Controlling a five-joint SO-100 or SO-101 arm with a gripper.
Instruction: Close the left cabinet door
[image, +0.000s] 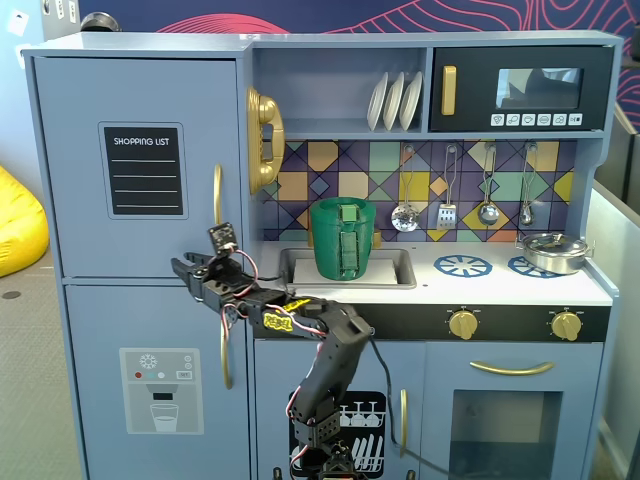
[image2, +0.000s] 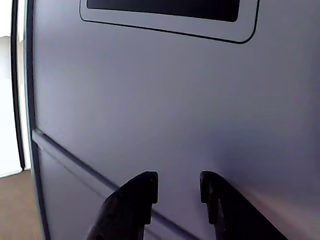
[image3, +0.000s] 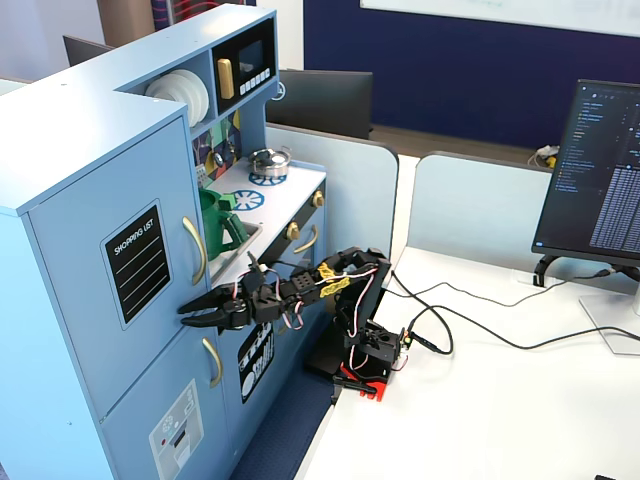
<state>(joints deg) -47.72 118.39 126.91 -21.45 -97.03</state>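
Note:
The left cabinet door is blue-grey with a black "SHOPPING LIST" panel and a curved gold handle. It lies flush with the cabinet front in both fixed views. My gripper is open and empty, with its tips at the door's lower edge, left of the handle and touching or almost touching it. In the wrist view the door fills most of the frame, and the two black fingertips stand apart just in front of it. In the other fixed view the gripper points at the seam between the two doors.
The lower blue door with the dispenser graphic sits under the gripper. A gold toy phone, a green pot in the sink and a black microwave door are to the right. The arm base, cables and a monitor stand on the white table.

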